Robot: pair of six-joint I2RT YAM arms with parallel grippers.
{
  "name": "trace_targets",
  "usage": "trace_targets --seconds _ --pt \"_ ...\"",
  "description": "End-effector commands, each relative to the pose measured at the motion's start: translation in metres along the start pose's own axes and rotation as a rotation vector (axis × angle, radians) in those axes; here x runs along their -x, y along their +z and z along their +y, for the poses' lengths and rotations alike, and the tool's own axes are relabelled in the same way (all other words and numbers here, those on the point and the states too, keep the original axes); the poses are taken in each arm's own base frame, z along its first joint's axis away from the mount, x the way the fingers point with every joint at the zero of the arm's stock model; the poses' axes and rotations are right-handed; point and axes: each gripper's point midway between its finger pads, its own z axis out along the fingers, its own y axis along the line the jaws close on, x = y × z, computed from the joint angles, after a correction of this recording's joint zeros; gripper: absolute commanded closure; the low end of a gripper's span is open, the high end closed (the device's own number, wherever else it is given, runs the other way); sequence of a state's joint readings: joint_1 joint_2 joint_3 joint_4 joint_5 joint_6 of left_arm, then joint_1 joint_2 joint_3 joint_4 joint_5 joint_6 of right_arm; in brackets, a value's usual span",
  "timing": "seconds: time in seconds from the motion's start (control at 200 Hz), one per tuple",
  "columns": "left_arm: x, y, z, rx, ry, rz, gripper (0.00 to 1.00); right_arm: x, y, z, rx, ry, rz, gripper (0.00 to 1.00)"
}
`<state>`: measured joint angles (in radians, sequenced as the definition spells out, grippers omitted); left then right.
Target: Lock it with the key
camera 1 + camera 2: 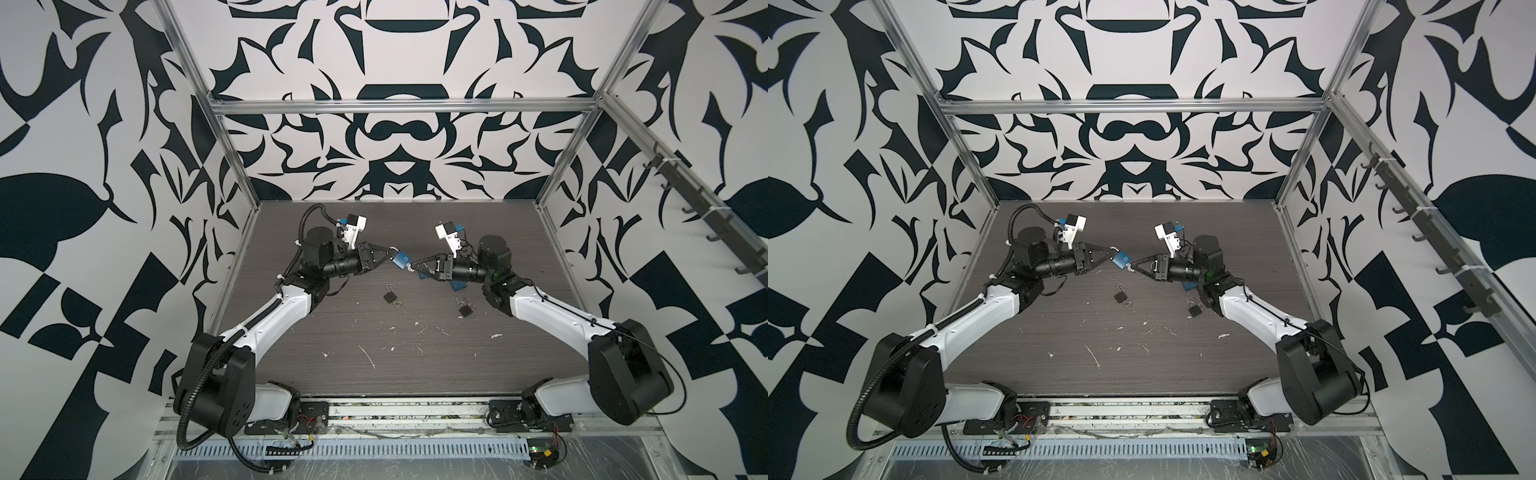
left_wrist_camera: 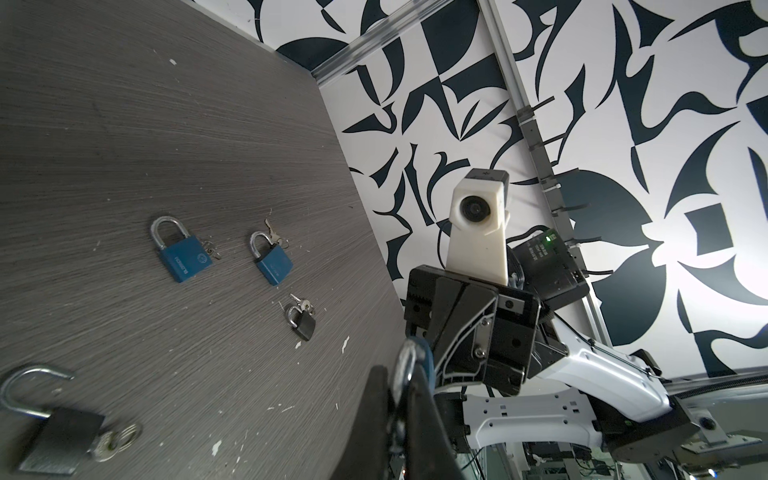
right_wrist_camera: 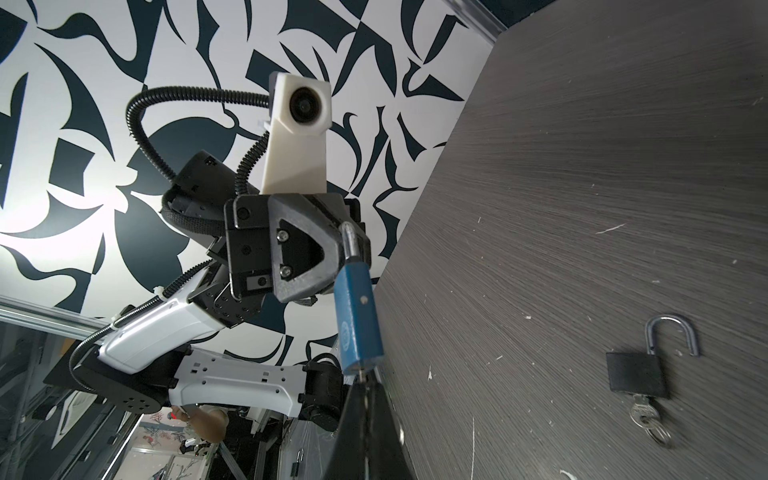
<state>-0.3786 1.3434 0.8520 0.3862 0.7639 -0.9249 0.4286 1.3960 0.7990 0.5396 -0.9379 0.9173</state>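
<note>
table (image 1: 415,357): grey wood grain; carries only spares, namely an open black padlock (image 1: 390,296) with keys near the middle, a smaller black padlock (image 1: 465,308) beside the right arm, and two blue spares (image 2: 183,257) (image 2: 272,264) lying apart.
left hand (image 1: 392,251): clenched on the shackle (image 3: 348,241); holds the blue padlock (image 1: 400,261) in the air, clear of the table.
right hand (image 1: 412,266): clenched on the key (image 3: 362,375), tips right against the underside of the lock body.
blue padlock: hangs between the two hands above the rear middle of the table, keyway end turned towards the right hand.
shackle: shows one leg only; cannot tell whether seated in the body.
key: appears to sit in the keyway (just a sliver of metal shows between body and tips).
step in hand: judged as key inserted and gripped, turn not yet made.
next move: calls for a wrist roll about the key's own axis, a firm counter-hold from the left hand, and the shackle pressed home if it stands proud.
</note>
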Motion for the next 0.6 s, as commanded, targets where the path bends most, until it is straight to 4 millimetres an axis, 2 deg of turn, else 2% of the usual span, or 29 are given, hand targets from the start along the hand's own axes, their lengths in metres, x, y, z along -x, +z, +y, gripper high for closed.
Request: trace_targets --seconds 0.0,0.055,0.065,0.085,0.26,0.395,0.595 --pt "0.035 -0.024 -0.019 -0.021 0.092 -0.144 1.0 0.003 -0.007 0.006 0.017 -0.005 -0.021 1.0" --pt "0.036 -0.026 -0.016 -0.013 0.086 -0.149 1.0 0.003 -0.008 0.006 0.016 -0.003 -0.025 1.0" --pt "0.037 -0.031 -0.024 -0.024 0.104 -0.159 1.0 0.003 -0.008 0.005 0.016 -0.002 -0.025 1.0" --pt "0.038 -0.034 -0.027 -0.027 0.111 -0.166 1.0 0.004 -0.009 0.005 0.015 -0.002 -0.027 1.0" --pt "0.039 -0.038 -0.029 -0.032 0.117 -0.161 1.0 0.006 -0.013 0.004 0.011 0.005 -0.037 1.0" --pt "0.033 -0.037 -0.023 -0.02 0.107 -0.14 1.0 0.009 -0.024 0.002 -0.008 0.0 -0.064 1.0" --pt "0.019 -0.031 -0.007 0.015 0.086 -0.07 1.0 0.005 -0.044 -0.005 -0.146 -0.043 -0.09 1.0"
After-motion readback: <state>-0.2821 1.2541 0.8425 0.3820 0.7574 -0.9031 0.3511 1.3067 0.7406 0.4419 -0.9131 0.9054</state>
